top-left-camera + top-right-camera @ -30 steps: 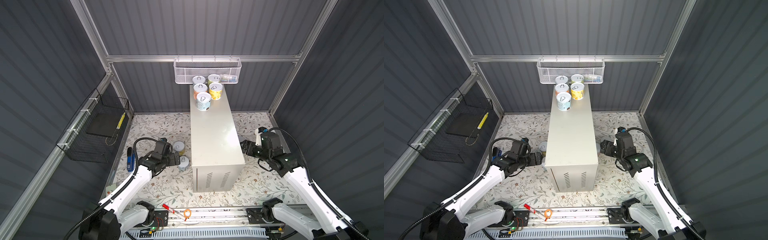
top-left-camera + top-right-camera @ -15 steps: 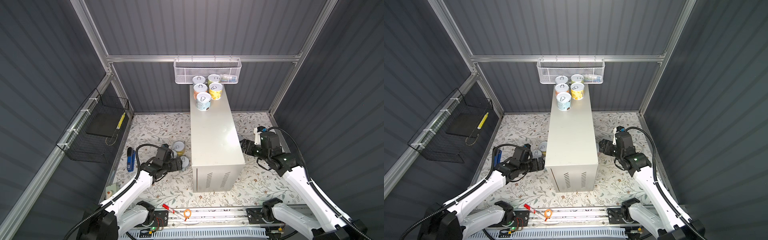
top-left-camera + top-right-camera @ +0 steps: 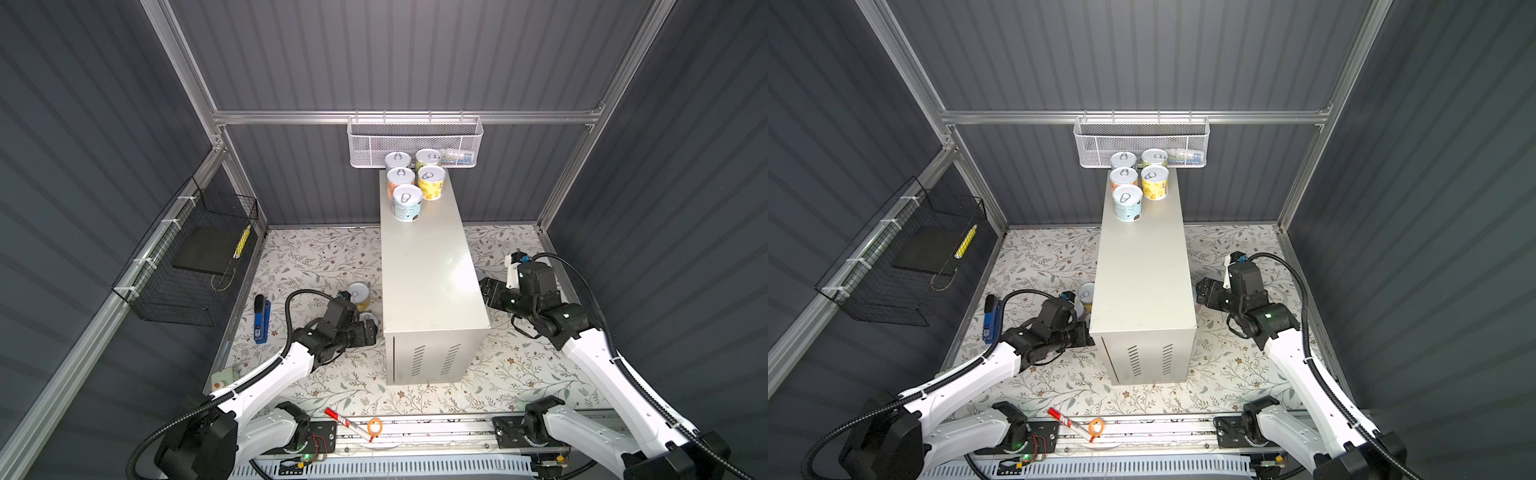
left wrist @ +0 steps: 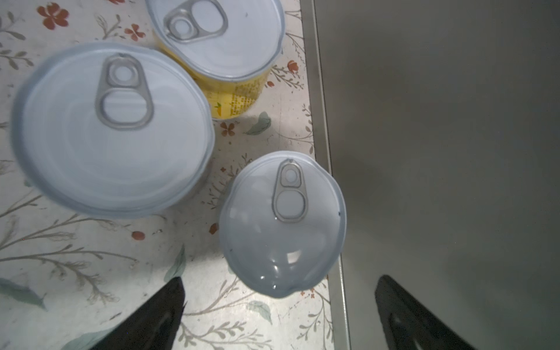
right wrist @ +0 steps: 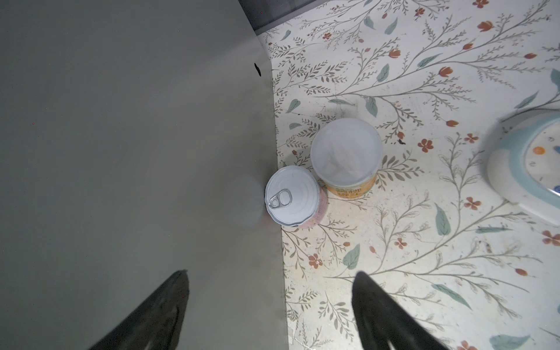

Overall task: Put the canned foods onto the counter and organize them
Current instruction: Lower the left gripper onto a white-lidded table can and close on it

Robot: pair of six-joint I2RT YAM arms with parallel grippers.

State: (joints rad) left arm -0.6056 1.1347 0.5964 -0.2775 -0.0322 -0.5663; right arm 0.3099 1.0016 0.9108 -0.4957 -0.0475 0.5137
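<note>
— Where do we stand with the task?
— We count five canned foods [image 3: 401, 180] upright, clustered at the far end of the counter [image 3: 428, 274]. Three more stand on the floral mat [image 3: 316, 257] to its left, two to its right.
— And our grippers?
— Our left gripper [image 4: 281, 276] hangs with jaws wide apart and empty over the tin [image 4: 281, 218] just beside the counter wall. Our right gripper [image 5: 270, 272] is spread too, holding nothing, near the pink tin [image 5: 292, 197], which seems to touch that wall
</note>
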